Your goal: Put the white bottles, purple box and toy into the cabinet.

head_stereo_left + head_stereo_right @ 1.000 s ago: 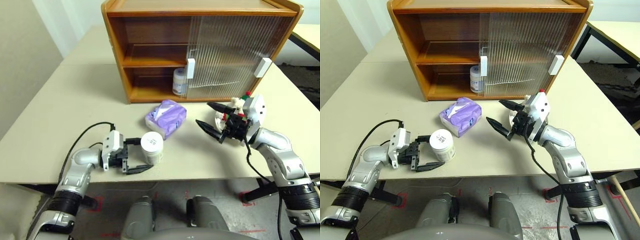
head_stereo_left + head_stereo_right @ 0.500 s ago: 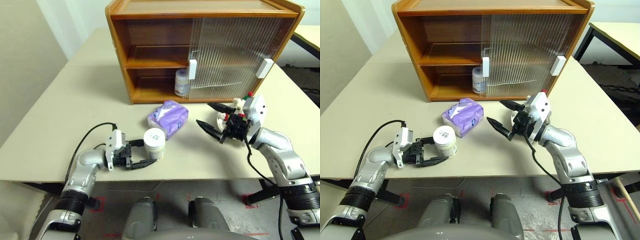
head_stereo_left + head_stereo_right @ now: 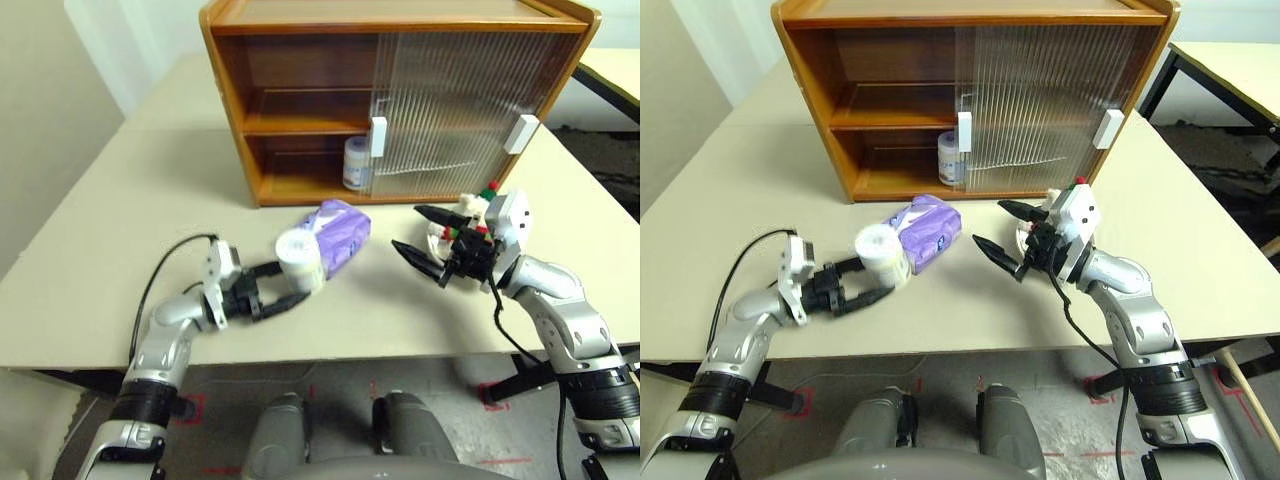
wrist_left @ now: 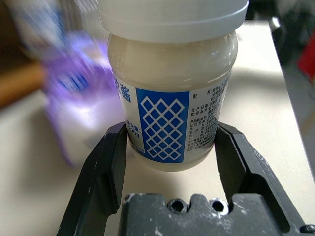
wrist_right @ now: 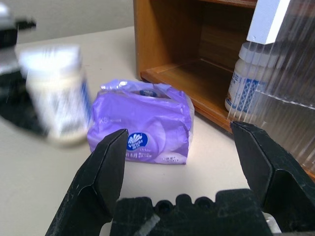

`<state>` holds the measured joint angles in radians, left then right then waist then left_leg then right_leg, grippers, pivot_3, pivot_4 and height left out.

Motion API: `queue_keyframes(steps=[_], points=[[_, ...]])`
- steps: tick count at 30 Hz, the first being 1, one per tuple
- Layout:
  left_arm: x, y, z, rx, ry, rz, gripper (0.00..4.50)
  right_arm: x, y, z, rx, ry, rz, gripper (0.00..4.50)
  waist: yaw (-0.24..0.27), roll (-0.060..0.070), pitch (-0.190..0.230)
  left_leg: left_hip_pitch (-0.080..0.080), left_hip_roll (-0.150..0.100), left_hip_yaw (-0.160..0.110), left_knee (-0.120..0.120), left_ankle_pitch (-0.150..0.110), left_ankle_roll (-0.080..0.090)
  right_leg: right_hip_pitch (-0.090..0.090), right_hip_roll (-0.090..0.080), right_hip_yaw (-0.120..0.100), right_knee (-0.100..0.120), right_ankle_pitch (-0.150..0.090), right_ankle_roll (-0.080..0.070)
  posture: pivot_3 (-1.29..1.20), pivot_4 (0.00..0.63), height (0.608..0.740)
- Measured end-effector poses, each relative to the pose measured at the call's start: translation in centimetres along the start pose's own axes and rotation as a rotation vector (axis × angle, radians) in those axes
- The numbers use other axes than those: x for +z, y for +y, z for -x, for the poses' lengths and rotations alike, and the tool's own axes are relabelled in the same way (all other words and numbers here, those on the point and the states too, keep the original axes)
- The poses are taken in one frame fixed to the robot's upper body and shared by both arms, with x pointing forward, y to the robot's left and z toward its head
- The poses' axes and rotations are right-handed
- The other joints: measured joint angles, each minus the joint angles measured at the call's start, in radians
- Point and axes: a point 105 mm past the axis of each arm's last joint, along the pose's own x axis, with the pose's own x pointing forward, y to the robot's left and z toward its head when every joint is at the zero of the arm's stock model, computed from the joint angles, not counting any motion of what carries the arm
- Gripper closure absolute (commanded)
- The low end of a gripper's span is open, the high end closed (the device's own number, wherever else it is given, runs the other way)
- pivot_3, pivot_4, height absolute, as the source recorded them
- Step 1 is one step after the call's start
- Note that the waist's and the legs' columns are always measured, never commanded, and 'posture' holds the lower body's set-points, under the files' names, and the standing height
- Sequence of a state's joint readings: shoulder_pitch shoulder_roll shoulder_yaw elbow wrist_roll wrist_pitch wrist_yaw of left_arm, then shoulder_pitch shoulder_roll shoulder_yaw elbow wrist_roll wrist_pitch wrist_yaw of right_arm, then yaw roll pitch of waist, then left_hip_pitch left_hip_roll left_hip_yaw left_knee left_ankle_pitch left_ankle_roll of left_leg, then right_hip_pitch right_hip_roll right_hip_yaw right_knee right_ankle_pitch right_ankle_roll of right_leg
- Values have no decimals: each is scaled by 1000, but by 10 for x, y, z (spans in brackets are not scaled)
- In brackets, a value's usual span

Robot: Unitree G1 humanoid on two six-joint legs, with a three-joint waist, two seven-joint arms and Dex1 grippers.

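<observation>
My left gripper [image 3: 289, 284] is shut on a white bottle [image 3: 298, 262] with a blue-diamond label [image 4: 172, 98], held just above the table beside the purple box [image 3: 340, 232]. Its fingers [image 4: 106, 167] press the bottle's sides. A second white bottle [image 3: 356, 163] stands on the lower shelf of the cabinet [image 3: 300, 20], at the edge of the ribbed sliding door [image 3: 460, 110]. My right gripper [image 3: 408, 228] hangs open at the right, pointing at the purple box [image 5: 142, 125]. Behind it the toy [image 3: 478, 208] is partly hidden; its red hat peeks out.
The cabinet's left half stands open, with both shelves reachable; the right half is covered by the sliding door with white handles [image 3: 379, 137]. A black cable [image 3: 165, 265] loops from my left wrist. Another table [image 3: 615, 70] shows at the far right.
My left gripper has shut on the white bottle and lifted it off the table, carrying it forward to the purple box. The right arm has kept still.
</observation>
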<state>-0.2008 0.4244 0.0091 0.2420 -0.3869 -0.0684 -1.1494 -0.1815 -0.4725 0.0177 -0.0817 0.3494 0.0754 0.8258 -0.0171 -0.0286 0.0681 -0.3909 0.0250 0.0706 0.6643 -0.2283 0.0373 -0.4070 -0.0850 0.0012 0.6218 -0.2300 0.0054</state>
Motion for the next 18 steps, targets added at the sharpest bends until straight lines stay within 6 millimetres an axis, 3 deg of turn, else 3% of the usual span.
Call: queue_keyframes(steps=[4,6,12,18], points=[[33,24,-11,79,-58,-60,1552,1,2,-4,11,-11,-4,0,1,-1,0,0,0,1,-1,0,0,0,1,0,0,1,2,-30,23,740],[42,32,-17,119,-79,-74,1552,1,4,-5,13,-18,-10,0,2,-1,0,0,-1,1,-1,0,0,0,1,0,0,5,13,-29,25,740],[47,56,-40,238,-90,-54,1552,2,9,-11,22,-40,-28,0,3,-3,1,-1,0,1,-2,-1,0,-1,2,0,-2,5,14,-48,22,740],[48,51,-42,173,-110,12,1552,2,10,-13,21,-43,-31,0,-10,-3,1,-1,0,1,-2,-1,0,-1,2,0,-2,5,13,-53,18,740]])
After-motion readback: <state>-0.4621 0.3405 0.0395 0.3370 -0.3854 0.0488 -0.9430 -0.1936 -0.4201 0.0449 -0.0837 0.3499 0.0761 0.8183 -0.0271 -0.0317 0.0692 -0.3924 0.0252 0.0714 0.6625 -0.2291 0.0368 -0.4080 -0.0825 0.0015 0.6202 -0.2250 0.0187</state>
